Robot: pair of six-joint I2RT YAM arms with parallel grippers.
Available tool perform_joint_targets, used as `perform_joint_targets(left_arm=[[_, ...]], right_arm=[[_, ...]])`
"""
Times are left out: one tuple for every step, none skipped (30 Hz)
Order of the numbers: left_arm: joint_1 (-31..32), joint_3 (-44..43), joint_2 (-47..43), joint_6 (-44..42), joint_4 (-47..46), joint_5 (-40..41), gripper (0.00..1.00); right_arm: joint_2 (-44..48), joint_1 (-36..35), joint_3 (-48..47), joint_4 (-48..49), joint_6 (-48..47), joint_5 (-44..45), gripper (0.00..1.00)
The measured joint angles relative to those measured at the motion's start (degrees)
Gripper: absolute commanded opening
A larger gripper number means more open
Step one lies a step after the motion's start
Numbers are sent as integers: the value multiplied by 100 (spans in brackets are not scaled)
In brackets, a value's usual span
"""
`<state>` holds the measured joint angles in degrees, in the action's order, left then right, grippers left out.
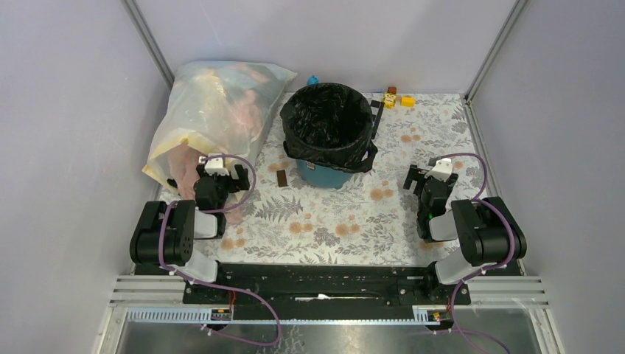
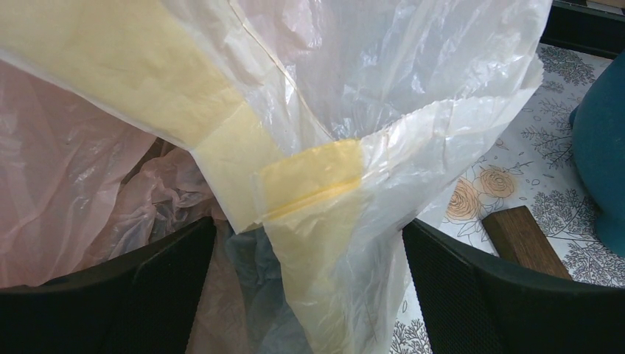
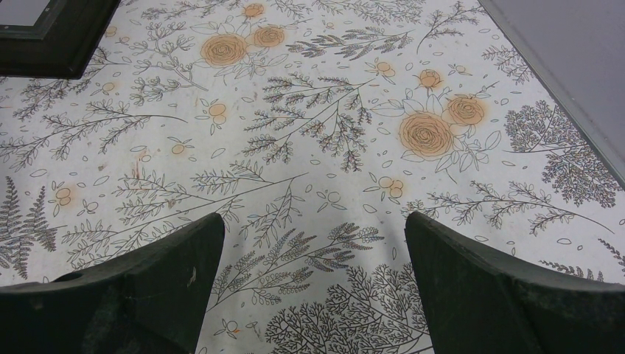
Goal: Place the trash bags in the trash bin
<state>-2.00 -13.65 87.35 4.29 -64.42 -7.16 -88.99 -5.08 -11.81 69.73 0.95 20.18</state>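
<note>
The teal trash bin [image 1: 329,175] stands at the table's far middle. A glossy black trash bag [image 1: 326,122] lines it, with its edge folded over the rim. My left gripper [image 1: 220,169] is to the bin's left, against the big yellowish bag of crumpled plastic bags. In the left wrist view this gripper [image 2: 308,225] is open, and a corner of the translucent bag [image 2: 324,192] hangs between its spread fingers, which do not pinch it. My right gripper [image 1: 431,175] is to the bin's right, open over bare floral cloth [image 3: 315,217].
A small brown block [image 1: 281,178] lies left of the bin's base, also seen in the left wrist view [image 2: 525,240] beside the bin's wall [image 2: 601,147]. Yellow toy blocks [image 1: 407,101] and a black strip [image 1: 377,118] lie to the right of the bin, toward the back. Walls close in on three sides.
</note>
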Motion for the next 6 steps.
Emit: perform_joint_targets(left_arm=[[0,0,0,0,0,0,99],[2,0,0,0,2,2,99],[22,0,0,-2,2,11,99],[44,0,0,-7,7,39,99],[66,-2,0,-17,9,55,99],[90,-4,0,-24,11,76,99]], right_arm=[[0,0,0,0,0,0,100],[0,0,0,0,0,0,100],[0,0,0,0,0,0,100],[0,0,0,0,0,0,100],[0,0,0,0,0,0,100],[0,0,0,0,0,0,100]])
